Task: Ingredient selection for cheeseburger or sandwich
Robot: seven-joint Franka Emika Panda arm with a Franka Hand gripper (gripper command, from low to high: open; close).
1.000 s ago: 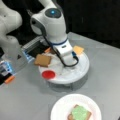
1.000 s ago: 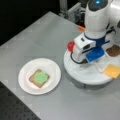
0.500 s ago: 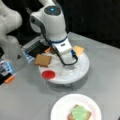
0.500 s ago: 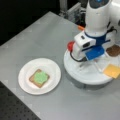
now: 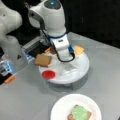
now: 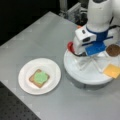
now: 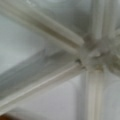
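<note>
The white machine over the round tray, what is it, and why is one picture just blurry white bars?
It is a robot arm picking toy food for a pretend sandwich. Its gripper is the hand at its tip, and it hangs low over the middle of the white tray. I can't see it holding anything. Two pictures come from cameras in front. The blurry one comes from a camera on the arm's wrist, looking straight down at the tray's dividers. In the tray lie a bread square, a red tomato disc, an orange cheese square and a brown patty. On the paper plate nearby, another bread slice already has green lettuce on top.
</note>
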